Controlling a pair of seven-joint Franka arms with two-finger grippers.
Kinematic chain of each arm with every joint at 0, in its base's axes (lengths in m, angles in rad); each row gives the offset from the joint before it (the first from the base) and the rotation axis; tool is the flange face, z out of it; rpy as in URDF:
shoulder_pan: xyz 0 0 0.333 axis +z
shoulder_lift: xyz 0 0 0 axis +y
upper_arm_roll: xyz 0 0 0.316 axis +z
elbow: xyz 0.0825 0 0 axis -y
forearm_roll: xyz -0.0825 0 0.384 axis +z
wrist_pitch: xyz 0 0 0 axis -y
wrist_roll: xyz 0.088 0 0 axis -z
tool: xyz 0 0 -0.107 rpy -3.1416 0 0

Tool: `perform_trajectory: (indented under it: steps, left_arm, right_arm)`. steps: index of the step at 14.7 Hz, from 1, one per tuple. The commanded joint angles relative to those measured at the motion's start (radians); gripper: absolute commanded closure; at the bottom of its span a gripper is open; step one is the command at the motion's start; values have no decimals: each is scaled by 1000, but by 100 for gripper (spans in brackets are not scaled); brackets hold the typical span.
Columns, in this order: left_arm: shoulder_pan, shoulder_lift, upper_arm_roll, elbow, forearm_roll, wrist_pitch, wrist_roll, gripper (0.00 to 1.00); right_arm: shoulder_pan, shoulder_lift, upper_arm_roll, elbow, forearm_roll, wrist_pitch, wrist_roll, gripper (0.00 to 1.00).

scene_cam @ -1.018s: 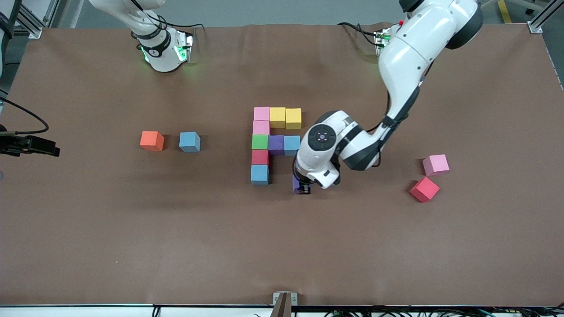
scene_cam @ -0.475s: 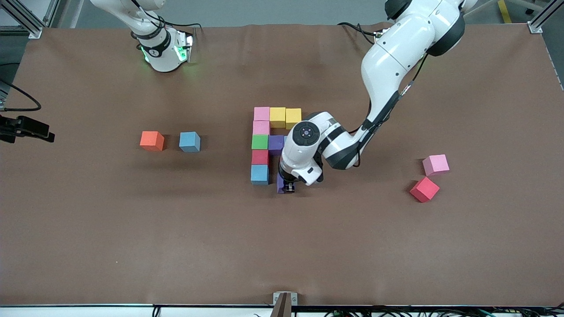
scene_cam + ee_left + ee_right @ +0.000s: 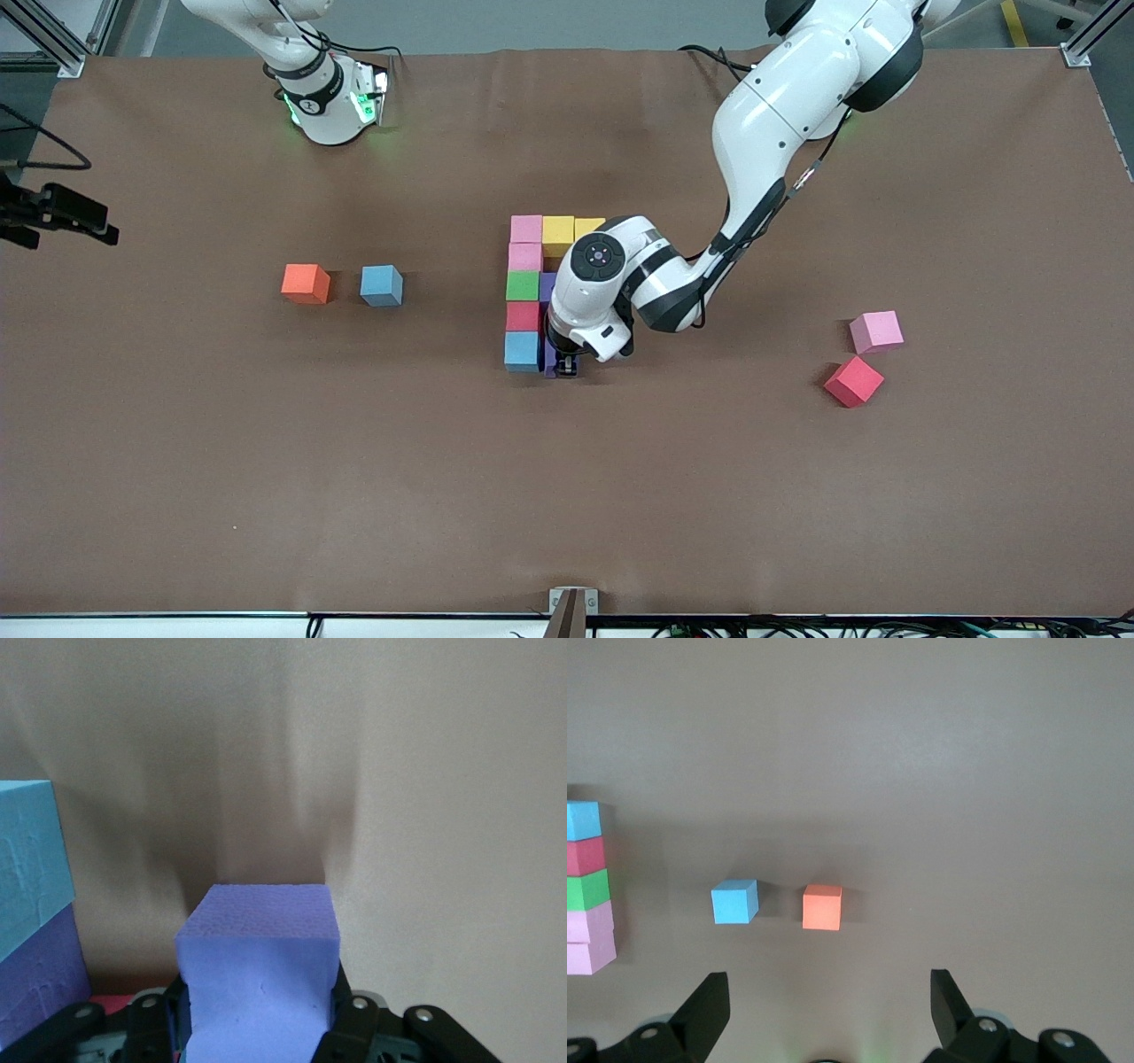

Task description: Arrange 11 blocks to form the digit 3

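Note:
Touching blocks form a partial figure. A column runs pink (image 3: pixel 525 228), pink (image 3: pixel 524 257), green (image 3: pixel 522 285), red (image 3: pixel 522 315), light blue (image 3: pixel 522 350). Two yellow blocks (image 3: pixel 558 235) extend its farthest end. A purple block (image 3: pixel 35 979) and a light blue block (image 3: pixel 27 859) extend from the green one. My left gripper (image 3: pixel 567 368) (image 3: pixel 261 997) is shut on another purple block (image 3: pixel 550 361) (image 3: pixel 261 943), held low right beside the column's light blue block. The front view and the right wrist view show my right gripper (image 3: pixel 828 1001); it hangs open, with nothing in it, high over the table.
Toward the right arm's end lie a loose light blue block (image 3: pixel 382 285) (image 3: pixel 734 901) and an orange cube (image 3: pixel 306 283) (image 3: pixel 822 906). Toward the left arm's end lie a pink block (image 3: pixel 876 330) and a red block (image 3: pixel 853 381). The left forearm hangs over part of the figure.
The left gripper has carried the purple block toward the right arm's end, from a gap away to right beside the column's light blue block. The blocks on the table have not moved.

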Motion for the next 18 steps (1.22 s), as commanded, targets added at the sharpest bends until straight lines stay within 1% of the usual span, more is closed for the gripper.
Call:
perform_trajectory:
  steps: [1, 8, 9, 11, 18]
  left_arm:
    - [-18, 32, 11, 19, -26, 5, -3, 60]
    - [-31, 41, 11, 25, -44, 6, -3, 60]
    - [-31, 43, 11, 26, -44, 6, -3, 60]
    - [-31, 43, 11, 29, -44, 8, -2, 60]
    - [-31, 50, 11, 31, -43, 37, 0, 59]
  right_arm:
    - [5, -73, 2, -67, -14, 14, -11, 0]
    - [3, -103, 10, -47, -14, -29, -11, 0]
    - [6, -122, 10, -53, -14, -41, -12, 0]
    - [28, -133, 10, -68, -18, -35, -15, 0]
    - [22, -132, 10, -67, -40, -5, -18, 0]
